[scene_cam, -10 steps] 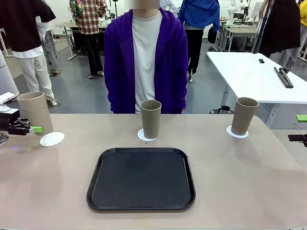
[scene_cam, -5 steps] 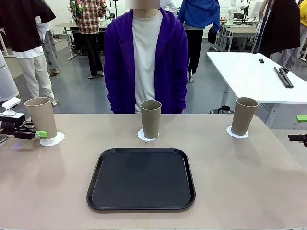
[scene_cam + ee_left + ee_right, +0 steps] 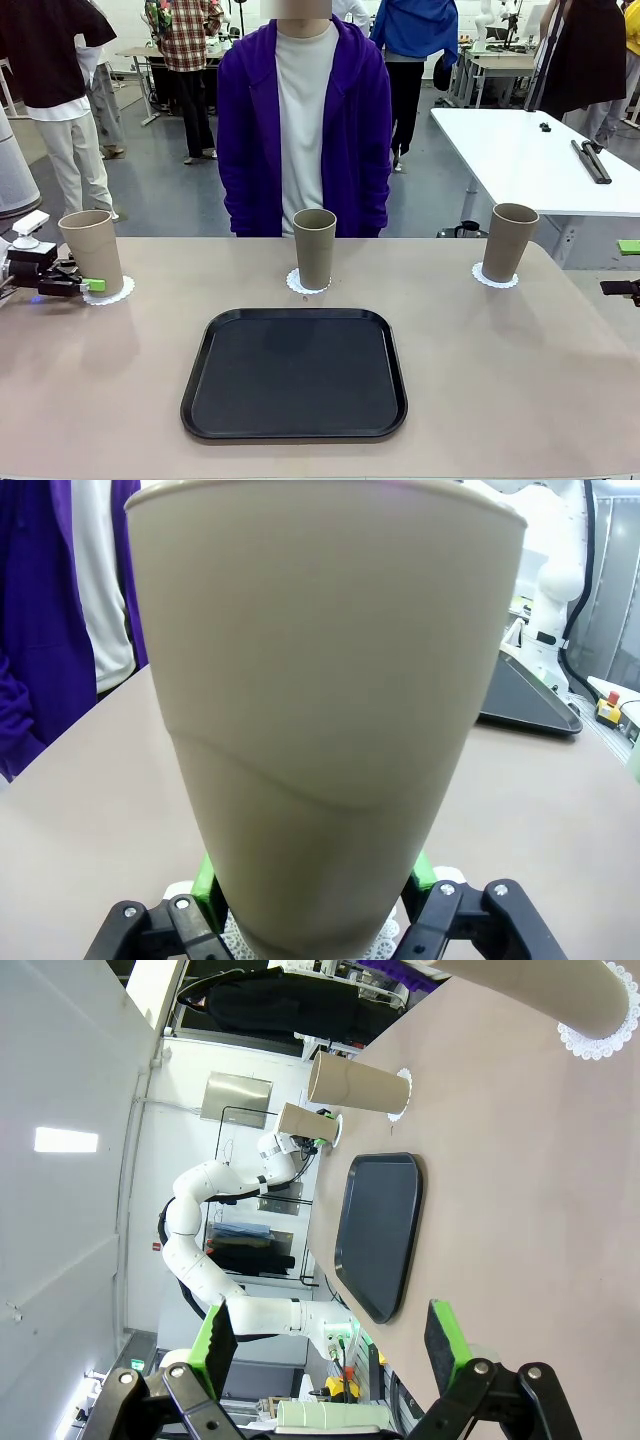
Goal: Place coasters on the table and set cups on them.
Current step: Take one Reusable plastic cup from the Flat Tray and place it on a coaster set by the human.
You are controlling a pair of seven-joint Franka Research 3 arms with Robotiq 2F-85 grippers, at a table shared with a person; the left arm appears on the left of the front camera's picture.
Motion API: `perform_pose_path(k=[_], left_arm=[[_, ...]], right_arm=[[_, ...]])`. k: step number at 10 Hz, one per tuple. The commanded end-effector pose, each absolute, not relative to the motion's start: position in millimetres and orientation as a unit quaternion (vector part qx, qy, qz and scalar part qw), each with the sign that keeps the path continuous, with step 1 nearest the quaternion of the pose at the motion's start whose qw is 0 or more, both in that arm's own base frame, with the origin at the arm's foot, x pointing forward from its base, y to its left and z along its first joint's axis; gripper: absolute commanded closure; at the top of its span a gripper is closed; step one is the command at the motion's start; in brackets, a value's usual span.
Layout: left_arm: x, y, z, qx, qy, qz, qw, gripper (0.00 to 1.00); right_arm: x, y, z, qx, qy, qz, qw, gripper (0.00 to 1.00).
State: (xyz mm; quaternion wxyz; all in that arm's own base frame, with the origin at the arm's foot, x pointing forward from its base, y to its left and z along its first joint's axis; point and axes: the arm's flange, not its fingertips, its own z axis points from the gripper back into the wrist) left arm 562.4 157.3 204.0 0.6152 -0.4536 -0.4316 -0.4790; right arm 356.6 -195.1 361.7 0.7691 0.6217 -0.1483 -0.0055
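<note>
Beige table (image 3: 500, 380), left pincer (image 3: 92, 285) apparently gripping cup (image 3: 92, 250)

No text, label, brand, number or sign can be read in any of the views. The cups, the coasters, the tray and the tabletop carry no print, and anything farther off in the room is too small or blurred to make out.

you're seeing three cups sitting on coasters along the table's (image 3: 520, 400) far edge: left cup (image 3: 92, 252), middle cup (image 3: 314, 247), right cup (image 3: 508, 241); the tray (image 3: 295, 373) is lying centred before them.
</note>
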Motion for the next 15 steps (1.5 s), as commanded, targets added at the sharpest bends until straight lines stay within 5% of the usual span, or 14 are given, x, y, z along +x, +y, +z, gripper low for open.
perform_pose_path(k=[1, 5, 7, 15], left_arm=[[568, 158, 198, -0.444, -0.441, -0.483, 0.612, 0.19], [565, 158, 199, -0.443, -0.434, -0.496, 0.608, 0.19], [563, 159, 200, -0.444, -0.43, -0.497, 0.609, 0.0], [555, 164, 212, -0.446, -0.402, -0.519, 0.608, 0.0]], right_arm=[[356, -193, 363, 0.623, -0.149, -0.003, 0.768, 0.0], [356, -193, 363, 0.623, -0.149, -0.003, 0.768, 0.0], [356, -193, 363, 0.623, -0.149, -0.003, 0.768, 0.0], [356, -193, 363, 0.623, -0.149, -0.003, 0.768, 0.0]])
